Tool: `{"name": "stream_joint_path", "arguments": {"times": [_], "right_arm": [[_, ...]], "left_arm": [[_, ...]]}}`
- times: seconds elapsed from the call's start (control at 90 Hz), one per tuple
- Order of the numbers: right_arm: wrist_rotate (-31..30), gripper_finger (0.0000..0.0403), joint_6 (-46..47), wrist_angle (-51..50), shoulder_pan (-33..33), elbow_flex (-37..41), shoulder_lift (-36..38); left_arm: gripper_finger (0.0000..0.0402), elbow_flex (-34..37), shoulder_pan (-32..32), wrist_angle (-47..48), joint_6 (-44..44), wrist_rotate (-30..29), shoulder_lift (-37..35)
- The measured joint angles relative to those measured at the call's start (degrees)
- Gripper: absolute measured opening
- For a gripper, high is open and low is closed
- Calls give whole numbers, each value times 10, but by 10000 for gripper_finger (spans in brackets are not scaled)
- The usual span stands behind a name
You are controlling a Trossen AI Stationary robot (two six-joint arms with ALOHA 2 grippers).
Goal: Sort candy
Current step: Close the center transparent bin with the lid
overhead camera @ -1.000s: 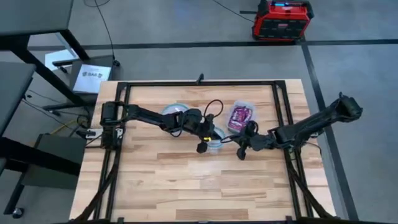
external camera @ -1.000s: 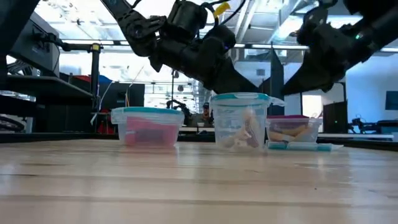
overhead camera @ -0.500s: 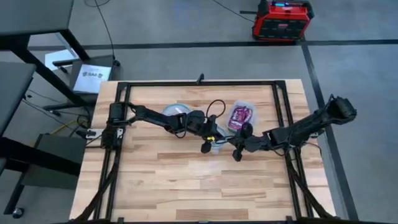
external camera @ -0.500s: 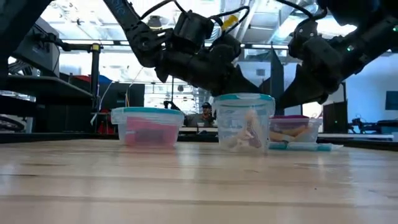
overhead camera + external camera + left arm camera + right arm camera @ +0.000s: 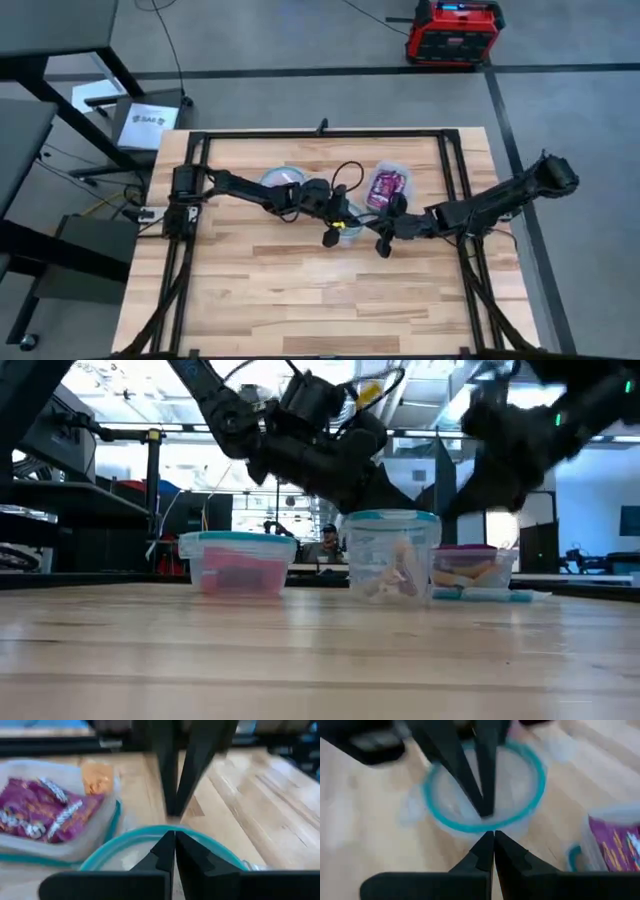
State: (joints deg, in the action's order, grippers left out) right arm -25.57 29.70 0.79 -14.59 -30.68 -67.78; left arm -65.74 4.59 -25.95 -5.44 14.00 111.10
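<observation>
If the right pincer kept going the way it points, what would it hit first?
Probably the near rim of the round tub; the right pincer, shut, points at it. The left pincer, also shut, hangs over the tub just beyond. Depth is unclear.

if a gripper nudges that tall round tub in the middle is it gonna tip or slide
The round tub is clear thin plastic holding only a few pale sweets, so probably light. It stands taller than the neighbouring containers, so a high push may tip it. On the smooth wooden table, a low nudge likely slides it.

We saw a pale wooden table (image 5: 300, 290) with matt planks, clear plastic tubs (image 5: 390, 555), and glossy crinkled purple wrappers (image 5: 40, 812).
</observation>
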Motion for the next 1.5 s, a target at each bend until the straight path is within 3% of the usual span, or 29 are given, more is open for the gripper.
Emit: {"name": "stream_joint_path", "arguments": {"times": [0.167, 0.289, 0.356, 0.567, 0.667, 0.767, 0.933, 1.211, 1.356, 1.5], "right_arm": [[-13, 0, -17, 98, 5, -14, 3], [-13, 0, -12, 159, 2, -14, -52], [-12, 0, -5, 182, 0, -14, -89], [-12, 0, 5, 187, 6, -35, -167], [-12, 0, 4, 163, 13, -40, -171], [5, 0, -10, 118, 26, -40, -153], [16, 0, -44, 67, 51, -38, -105], [18, 0, -49, 121, 50, -38, -64], [-55, 0, -16, 186, 10, -40, -102], [-134, 0, 36, 248, -19, -40, -173]], "left_arm": [[0, -8, -1, 145, -30, -25, -104], [0, -3, 8, 300, -87, -101, -158], [0, 17, 22, 331, -93, -119, -172], [0, 102, 51, 230, -62, -112, -171], [0, 109, 47, 216, -26, -69, -171], [0, 109, 30, 209, 1, -23, -159], [0, 108, -24, 172, 32, -16, -110], [0, 69, -51, 238, 38, -40, -117], [0, 51, -42, 262, -25, -81, -169], [0, 52, 4, 253, -73, -75, -174]]}}
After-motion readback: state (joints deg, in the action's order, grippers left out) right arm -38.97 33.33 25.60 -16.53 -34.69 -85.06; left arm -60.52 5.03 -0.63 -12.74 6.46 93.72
